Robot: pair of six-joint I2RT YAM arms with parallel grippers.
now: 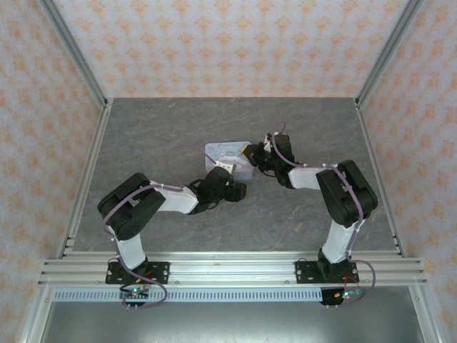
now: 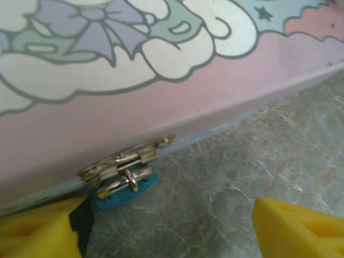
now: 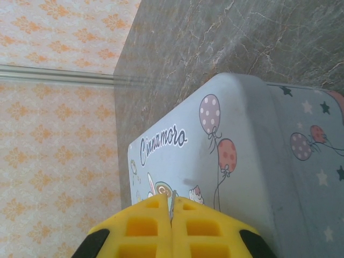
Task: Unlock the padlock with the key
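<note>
the work surface is a grey stone-patterned table top (image 1: 214, 118), veined with paler streaks and boxed in by walls (image 1: 214, 43) papered in pale pink with small orange motifs. bare aluminium posts (image 1: 71, 50) run up the corners, and slotted rails cross the near edge.

the left gripper (image 2: 172, 228) stands wide, its yellow fingertips (image 2: 37, 234) far apart with only table between them. just ahead of the fingertip on the left of the wrist view hangs the padlock (image 2: 122, 194), a small teal body under a shiny metal hasp (image 2: 126, 164) on the side of the cartoon-printed tin (image 2: 161, 97). the padlock rests against the table and does not touch the finger.

the right gripper (image 3: 172, 215) is closed, its pads pressed together with a thin seam between them. whether anything is pinched there i cannot tell. it sits at the tin's lid edge, with balloons and the lettering "cinnamoro" printed just ahead of it.
</note>
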